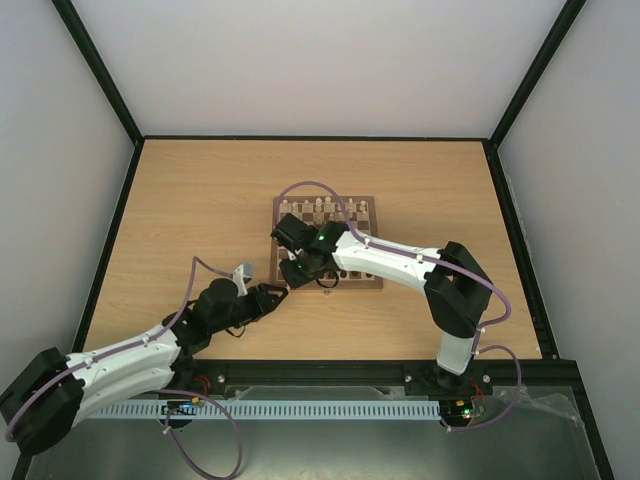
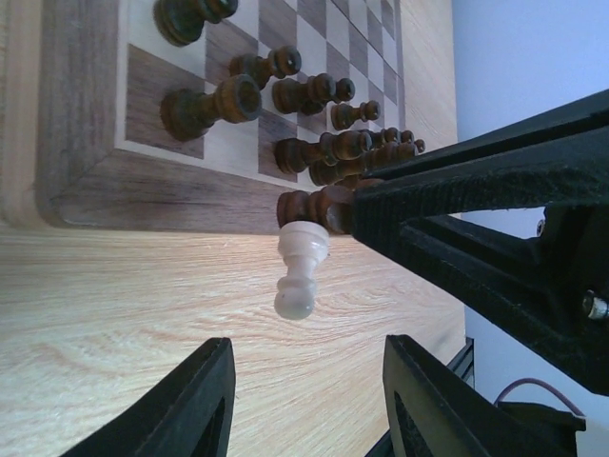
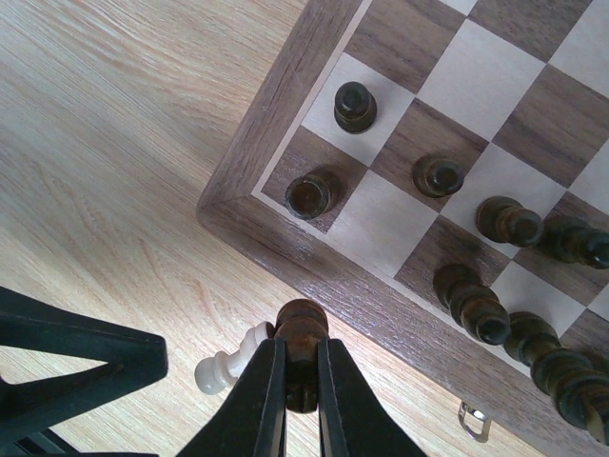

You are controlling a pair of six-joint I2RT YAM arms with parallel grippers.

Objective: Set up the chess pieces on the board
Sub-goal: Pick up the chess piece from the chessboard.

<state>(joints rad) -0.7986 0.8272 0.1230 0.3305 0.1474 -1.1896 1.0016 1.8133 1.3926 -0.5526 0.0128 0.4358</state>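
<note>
The board (image 1: 367, 282) lies mid-table, with several dark pieces (image 2: 314, 93) standing along its near rows and pale ones (image 1: 325, 206) along the far row. One pale chess piece (image 2: 298, 270), a pawn, lies on its side on the table just off the board's near-left corner (image 3: 225, 365). My left gripper (image 2: 309, 400) is open, its fingers (image 2: 190, 405) flanking bare table just short of the pawn. My right gripper (image 3: 301, 350) is shut on a dark piece (image 3: 303, 324), held over the table beside the board's border (image 3: 285, 124) and touching the pawn's base.
The right arm's black fingers (image 2: 495, 200) cross the left wrist view close above the pawn. A metal clasp (image 3: 473, 419) sits on the board's near edge. Bare wooden table (image 1: 190, 200) spreads left of the board; black rails edge it.
</note>
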